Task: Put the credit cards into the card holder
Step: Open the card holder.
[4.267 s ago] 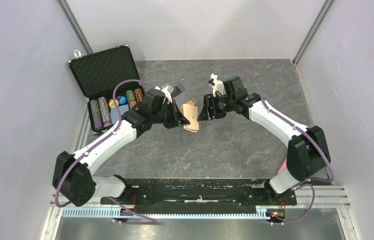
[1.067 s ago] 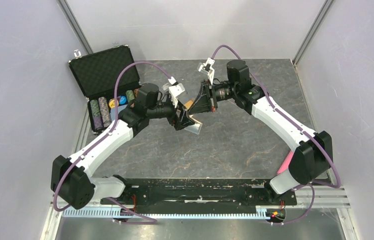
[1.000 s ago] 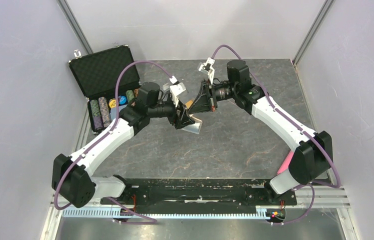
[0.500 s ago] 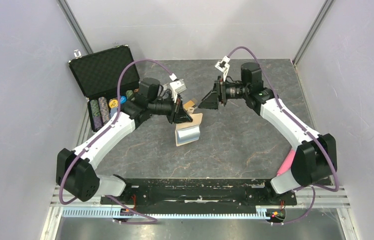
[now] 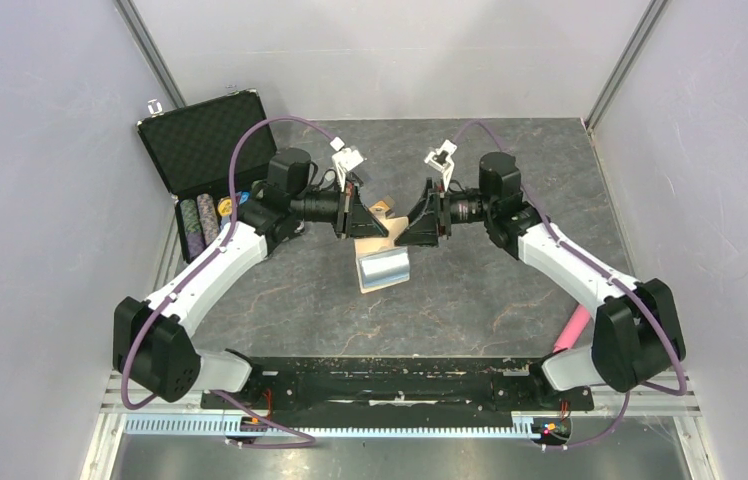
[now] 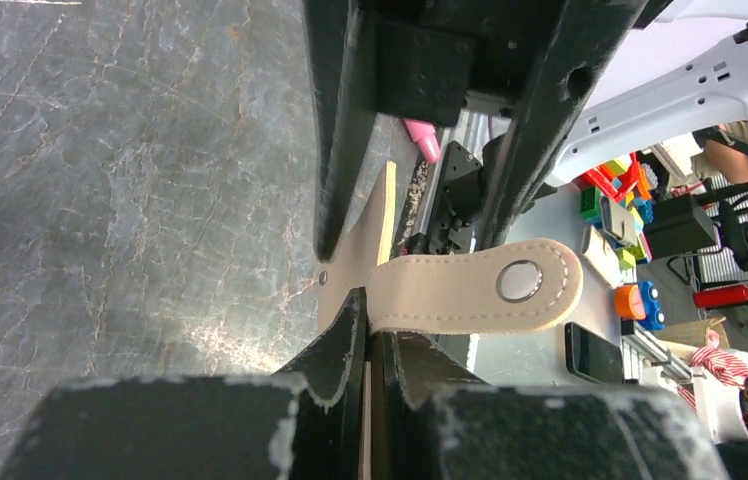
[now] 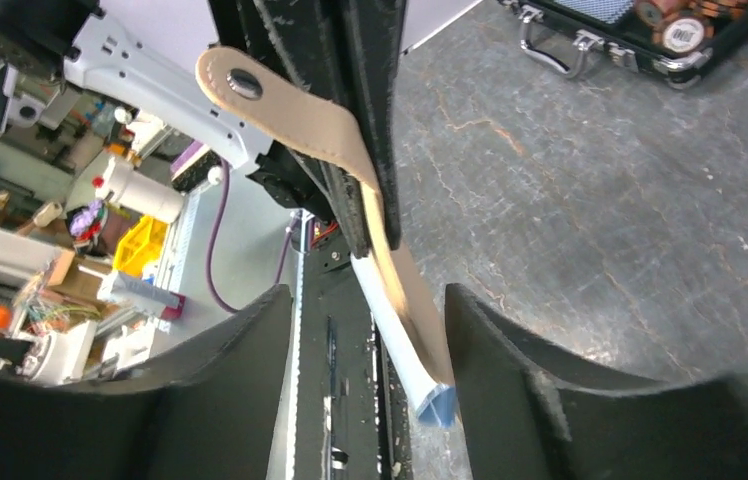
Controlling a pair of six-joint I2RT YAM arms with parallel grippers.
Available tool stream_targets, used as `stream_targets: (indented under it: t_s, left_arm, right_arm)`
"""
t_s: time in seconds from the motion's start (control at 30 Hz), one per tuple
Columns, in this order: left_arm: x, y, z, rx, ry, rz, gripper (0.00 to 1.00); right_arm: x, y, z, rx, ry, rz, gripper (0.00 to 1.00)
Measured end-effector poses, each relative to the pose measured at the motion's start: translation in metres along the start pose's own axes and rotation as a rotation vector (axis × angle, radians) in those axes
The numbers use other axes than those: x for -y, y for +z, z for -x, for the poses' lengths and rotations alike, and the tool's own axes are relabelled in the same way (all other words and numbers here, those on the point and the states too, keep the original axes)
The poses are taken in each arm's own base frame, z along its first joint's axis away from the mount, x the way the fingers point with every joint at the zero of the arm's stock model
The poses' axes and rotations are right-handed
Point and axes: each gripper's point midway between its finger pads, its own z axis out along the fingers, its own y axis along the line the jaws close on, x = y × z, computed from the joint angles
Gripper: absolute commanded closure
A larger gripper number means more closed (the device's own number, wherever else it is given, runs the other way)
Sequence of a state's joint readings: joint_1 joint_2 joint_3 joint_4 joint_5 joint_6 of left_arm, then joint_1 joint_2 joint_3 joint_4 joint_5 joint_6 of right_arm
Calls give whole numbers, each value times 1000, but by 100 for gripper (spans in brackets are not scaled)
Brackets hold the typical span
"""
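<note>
My left gripper (image 5: 355,216) is shut on the tan card holder (image 5: 382,262) and holds it above the table. The holder hangs open below the jaws, its pale blue lining facing up. In the left wrist view the jaws (image 6: 372,325) pinch the holder's edge, and the snap tab (image 6: 470,286) sticks out to the right. My right gripper (image 5: 412,226) is open just right of the holder. In the right wrist view the holder (image 7: 400,290) hangs between its open fingers (image 7: 250,370) without touching them. A small gold-orange piece (image 5: 380,208) shows between the grippers; I cannot tell whether it is a card. The black card is hidden.
An open black foam-lined case (image 5: 212,150) with poker chips stands at the back left, close behind my left arm; it also shows in the right wrist view (image 7: 640,35). A pink object (image 5: 572,325) lies by the right arm's base. Grey walls enclose the table.
The card holder has dropped open and now hangs from my left gripper. My right gripper drew back to the right, then came in again, open, beside the holder.
</note>
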State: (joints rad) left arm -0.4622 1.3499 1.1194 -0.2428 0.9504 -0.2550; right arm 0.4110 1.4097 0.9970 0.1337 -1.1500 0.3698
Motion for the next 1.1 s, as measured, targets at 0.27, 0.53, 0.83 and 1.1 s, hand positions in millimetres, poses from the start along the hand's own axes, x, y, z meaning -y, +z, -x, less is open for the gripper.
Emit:
stream_targets:
  t_s: [0.27, 0.53, 0.83, 1.1]
  left_arm:
    - [0, -3, 9, 31, -25, 13, 34]
    - [-16, -51, 38, 218, 44, 382, 0]
    - [-30, -96, 36, 332, -42, 602, 0]
    - [-44, -45, -37, 169, -341, 371, 9]
  right_arm:
    - [-5, 17, 4, 58, 68, 62, 100]
    - [11, 15, 22, 128, 80, -19, 100]
    - [44, -8, 35, 200, 135, -181, 100]
    - [51, -13, 36, 220, 187, -214, 100]
